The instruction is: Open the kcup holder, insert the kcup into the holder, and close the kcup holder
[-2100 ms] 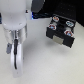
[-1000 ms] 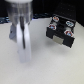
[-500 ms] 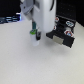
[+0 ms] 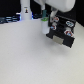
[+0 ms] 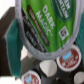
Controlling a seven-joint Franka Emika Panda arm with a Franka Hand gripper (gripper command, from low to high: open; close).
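The kcup holder [image 4: 63, 36] is a black box at the exterior view's right, with its tray of round slots showing red/white-topped pods [image 4: 68, 31]. My gripper [image 4: 48, 19] hangs at the holder's left top edge, shut on the kcup [image 4: 46, 18]. In the wrist view the kcup [image 5: 42, 25] fills the frame with its bright green top, held between my fingers [image 5: 12, 39]. Beyond it lie red/white-topped pods [image 5: 68, 58] in the tray slots. I cannot tell whether the kcup touches the tray.
The white column of a robot arm's base stands at the back on the exterior view's left, with blue lights at its foot. The white table [image 4: 30, 55] spreads out in front of the holder.
My arm has swept from the exterior view's left to the right with the kcup and now hangs at the holder's tray.
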